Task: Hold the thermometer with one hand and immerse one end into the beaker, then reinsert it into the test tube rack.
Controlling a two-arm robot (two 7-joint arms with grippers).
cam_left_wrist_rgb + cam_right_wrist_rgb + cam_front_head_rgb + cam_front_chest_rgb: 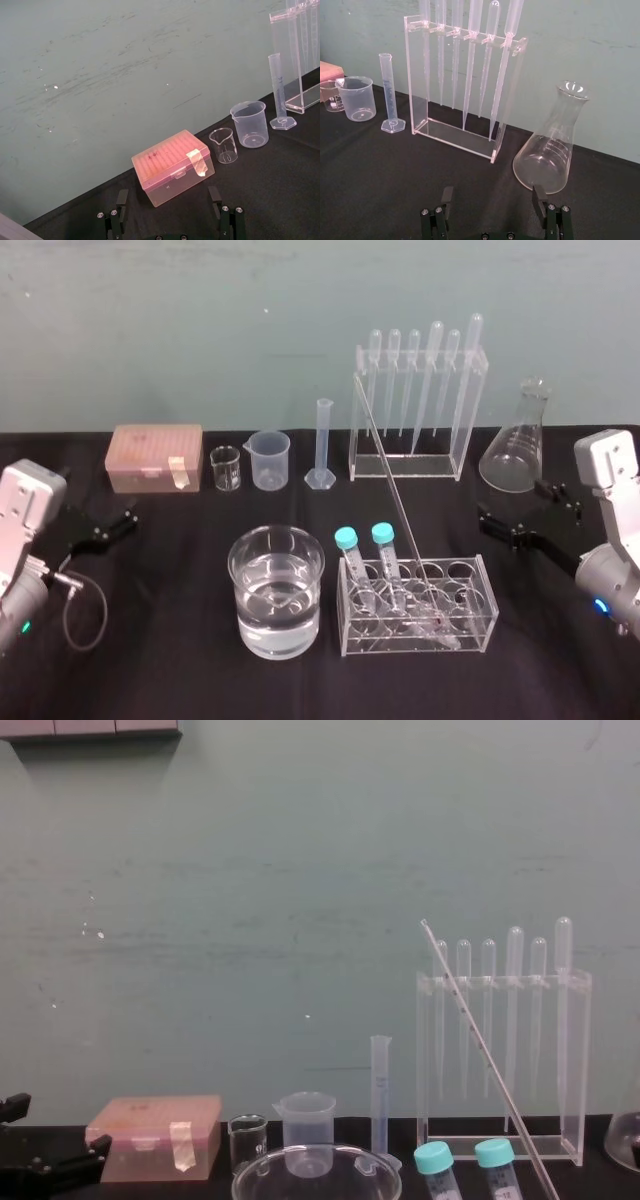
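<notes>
Thermometer: long thin whitish glass rod (394, 490) leaning tilted in low clear test tube rack (488, 592), beside wide water-filled glass beaker (300, 625).
Left end effector (103, 526): spread, empty, bench's left.
Right end effector (530, 512): spread, empty, bench's right.

Chest view's bottom edge chops the beaker (316, 1172) off below its rim and the thermometer (466, 1020) at its lower end; by the worktop's front edge we lose its tip inside the test tube rack (470, 635), scale marks unreadable
</notes>
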